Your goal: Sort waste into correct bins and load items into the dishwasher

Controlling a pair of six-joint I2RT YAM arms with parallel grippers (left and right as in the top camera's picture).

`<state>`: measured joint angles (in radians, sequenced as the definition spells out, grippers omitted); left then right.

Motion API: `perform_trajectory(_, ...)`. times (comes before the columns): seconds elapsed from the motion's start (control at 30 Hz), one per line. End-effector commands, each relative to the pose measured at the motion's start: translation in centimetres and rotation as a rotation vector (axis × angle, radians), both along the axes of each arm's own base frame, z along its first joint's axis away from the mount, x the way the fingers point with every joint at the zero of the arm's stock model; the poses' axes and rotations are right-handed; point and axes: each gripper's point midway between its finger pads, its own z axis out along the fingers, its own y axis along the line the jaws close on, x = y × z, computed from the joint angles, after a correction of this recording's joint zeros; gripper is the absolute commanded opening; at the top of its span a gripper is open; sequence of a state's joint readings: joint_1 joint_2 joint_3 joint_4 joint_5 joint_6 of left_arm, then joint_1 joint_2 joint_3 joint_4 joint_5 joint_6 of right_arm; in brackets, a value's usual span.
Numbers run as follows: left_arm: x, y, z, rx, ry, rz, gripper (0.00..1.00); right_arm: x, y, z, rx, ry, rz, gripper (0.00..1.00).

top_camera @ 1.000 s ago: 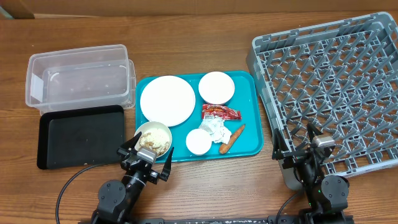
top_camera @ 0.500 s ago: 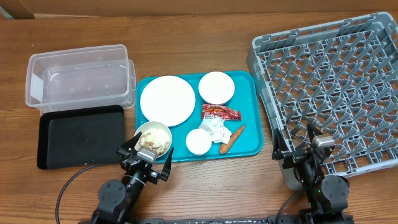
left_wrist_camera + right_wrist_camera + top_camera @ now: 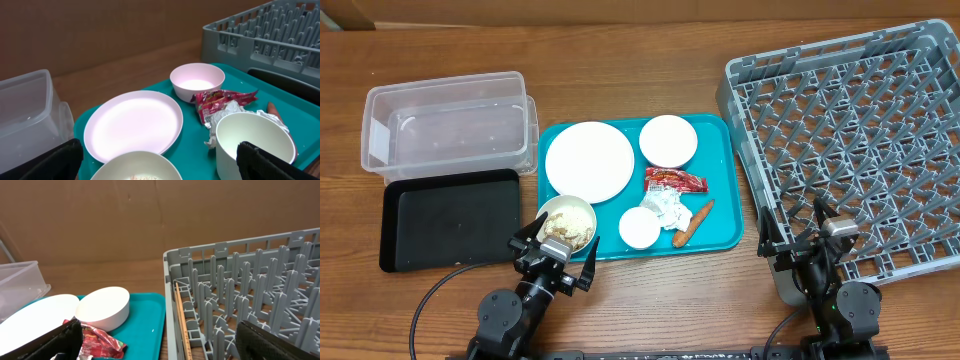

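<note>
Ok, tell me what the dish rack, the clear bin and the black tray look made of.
The dish rack: grey moulded plastic, matte; pegs and lattice look one piece. The clear bin: see-through plastic, slightly glossy; the wooden table shows through. The black tray: probably plastic, dull sheen, rounded raised rim; coated metal can't be ruled out.

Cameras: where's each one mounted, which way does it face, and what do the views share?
Overhead: above the table, looking straight down on tray, rack, bin; left gripper and right gripper at bottom edge.
Left wrist: low at the tray's near edge, facing away over the plate; own fingers in both lower corners.
Right wrist: low by the rack's near corner, facing likewise; own fingers in both lower corners.
Shared: both wrist views show wrapper and far bowl.
</note>
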<state>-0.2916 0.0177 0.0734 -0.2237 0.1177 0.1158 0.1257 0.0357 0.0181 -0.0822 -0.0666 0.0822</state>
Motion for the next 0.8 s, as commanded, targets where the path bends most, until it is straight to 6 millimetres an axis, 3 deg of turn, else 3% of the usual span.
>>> perform_trajectory(0.0, 0.06, 0.12, -0.23, 0.018, -0.003, 0.001, 1.0, 0.18, -0.67, -0.48, -0.006, 0.009, -0.039, 1.0)
perform_trajectory(0.6, 0.4, 0.95, -0.22, 0.025, -0.006, 0.052, 1.0, 0.2, -0.8, -0.49, -0.006, 0.009, -0.047, 1.0)
perform_trajectory(0.77, 0.42, 0.97, -0.14, -0.04, 0.017, 0.066, 1.0, 0.2, -0.79, -0.49, -0.002, 0.01, -0.047, 1.0)
